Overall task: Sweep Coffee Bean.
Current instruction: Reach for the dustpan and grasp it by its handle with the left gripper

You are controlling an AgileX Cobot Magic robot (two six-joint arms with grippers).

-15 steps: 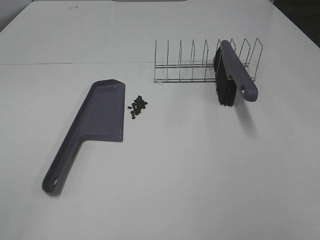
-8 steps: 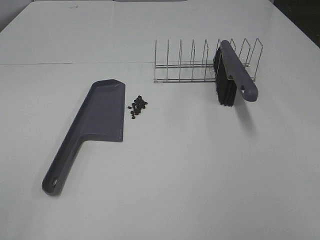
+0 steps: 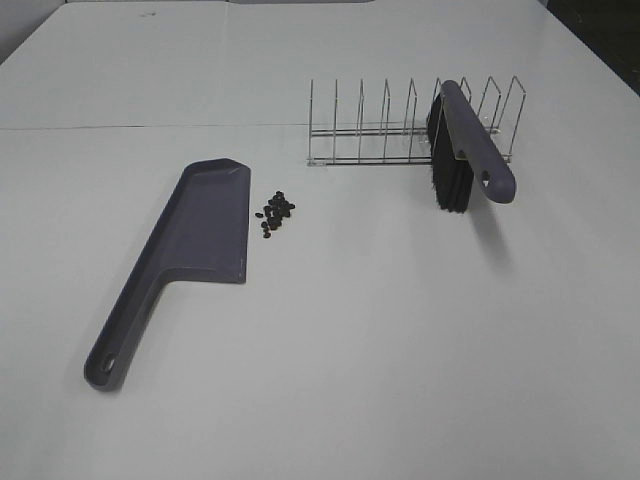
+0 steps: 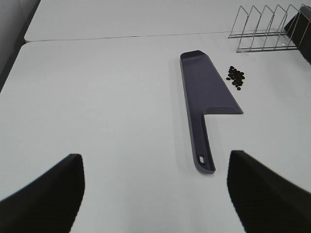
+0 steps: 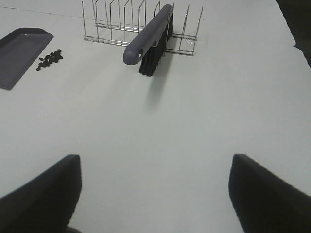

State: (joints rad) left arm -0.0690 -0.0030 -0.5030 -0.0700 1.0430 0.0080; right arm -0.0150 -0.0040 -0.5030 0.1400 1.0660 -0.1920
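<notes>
Exterior high view: a plain white table [image 3: 400,350] fills the frame. A seam runs left to right across its far part, and a dark patch of room shows at the far right corner. The coffee beans [image 3: 276,210] lie in 1 loose cluster just right of the purple-grey dustpan [image 3: 205,225], near its right edge but not touching it. The brush [image 3: 470,150] leans in the right end of the wire rack [image 3: 400,140], bristles down. Neither gripper shows here.

Left wrist view: the left gripper [image 4: 155,194] has its 2 fingers spread wide and holds nothing, well short of the dustpan's handle. Unheld, the pan would probably slide on this smooth top when bristles push against it.

Right wrist view: the right gripper [image 5: 155,194] is likewise spread and empty, well apart from the brush. The brush sits between wires, so lifting it off-line could snag it and drag the light rack. A hard stroke would likely scatter the beans past the pan, since the bare surface gives nothing to stop them rolling.
</notes>
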